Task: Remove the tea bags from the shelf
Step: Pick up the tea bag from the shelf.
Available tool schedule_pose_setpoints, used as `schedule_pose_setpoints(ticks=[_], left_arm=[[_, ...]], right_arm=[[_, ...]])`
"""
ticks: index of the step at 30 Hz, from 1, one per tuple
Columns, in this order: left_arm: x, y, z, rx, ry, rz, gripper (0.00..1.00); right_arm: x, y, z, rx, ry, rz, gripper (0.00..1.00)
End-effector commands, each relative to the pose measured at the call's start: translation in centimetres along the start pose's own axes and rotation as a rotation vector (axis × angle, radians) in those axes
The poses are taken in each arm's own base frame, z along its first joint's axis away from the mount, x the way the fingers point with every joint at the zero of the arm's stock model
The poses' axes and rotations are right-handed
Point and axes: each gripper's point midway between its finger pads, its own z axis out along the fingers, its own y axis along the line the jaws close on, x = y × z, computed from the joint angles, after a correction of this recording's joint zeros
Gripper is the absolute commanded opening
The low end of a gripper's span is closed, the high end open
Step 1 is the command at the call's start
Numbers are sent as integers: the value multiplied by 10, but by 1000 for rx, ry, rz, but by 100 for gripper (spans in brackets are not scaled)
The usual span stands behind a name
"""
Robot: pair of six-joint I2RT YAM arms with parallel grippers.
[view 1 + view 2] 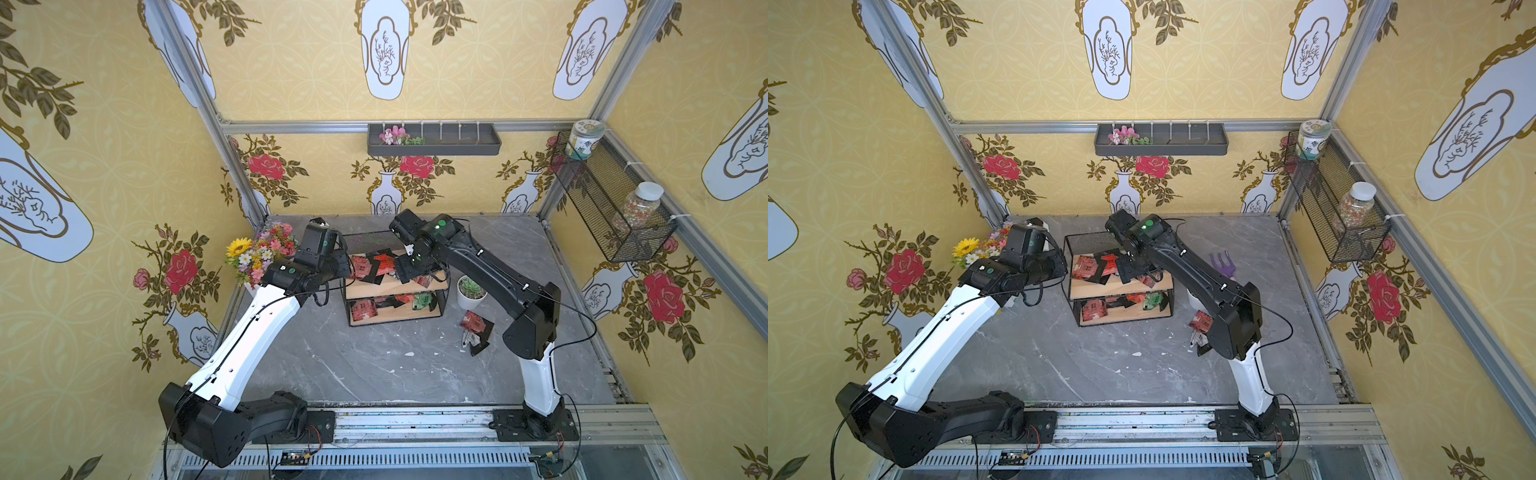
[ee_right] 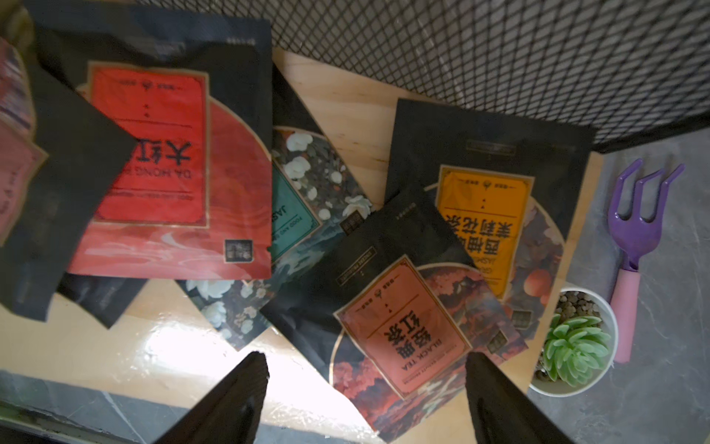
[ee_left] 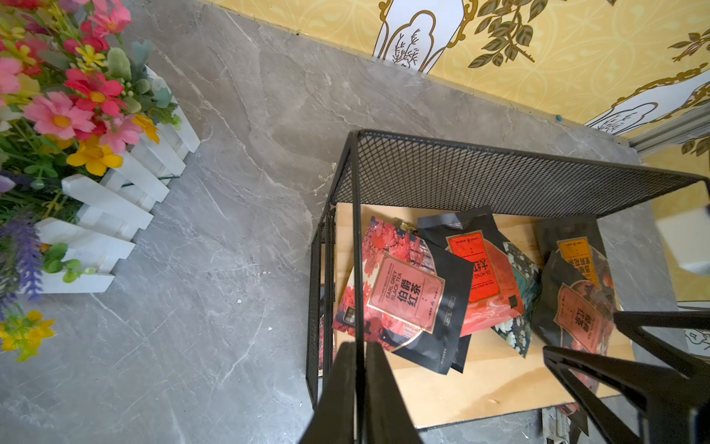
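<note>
place: mock-home robot cell | evidence: aluminium frame (image 1: pixel 291 126), floral wallpaper (image 1: pixel 299 62), marble-look tabletop (image 1: pixel 374 365)

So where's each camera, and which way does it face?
Both top views: high at the front, looking down on table, shelf, left arm and right arm.
Left wrist: beside the shelf, looking over its top board; shut left hand grips its wire frame.
Right wrist: above the top board, looking down on tea bags; open right hand.
Shared: both wrist views show the red tea bag.

shelf (image 3: pixel 499 177): metal mesh, glossy wood | tea bags (image 2: pixel 165 153): matt foil | table (image 3: pixel 230 230): smooth marble-look
</note>
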Motion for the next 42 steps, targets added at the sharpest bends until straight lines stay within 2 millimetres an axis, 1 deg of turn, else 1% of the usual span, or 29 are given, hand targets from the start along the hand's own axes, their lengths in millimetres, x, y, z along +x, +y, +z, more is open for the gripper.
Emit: schedule_pose_setpoints(ticks=[1,6,9,12,21,23,30,35,39,42], left_arm=[[-2,-2,1,3,-1,12,13],[-2,-2,-1,6,-4,12,13],[-2,-2,-1,6,-4,13,13],[-3,-2,-2,7,-6,13,13],[-3,-2,-1,6,-6,10,13],[-2,-2,-2,7,-5,9,13],[-2,-2,-2,6,-4,6,13],[-2,-1,-2,3,-4,6,13],[-2,-1,-2,4,-4,4,13],[-2,-1,-1,2,-3,4,13]], right_arm=[[5,-2,11,9,26,-15,82],[14,-8,18,-4,66,15,74],[21,-7,21,-11,84,14,66],[24,-8,22,-10,93,13,54],[27,-8,18,-13,94,10,33],[27,-8,15,-17,84,10,29],[18,-3,-1,-22,30,8,23],[8,1,-22,-39,-31,26,15],[3,6,-38,-58,-74,36,9],[3,13,-54,-73,-122,31,8]])
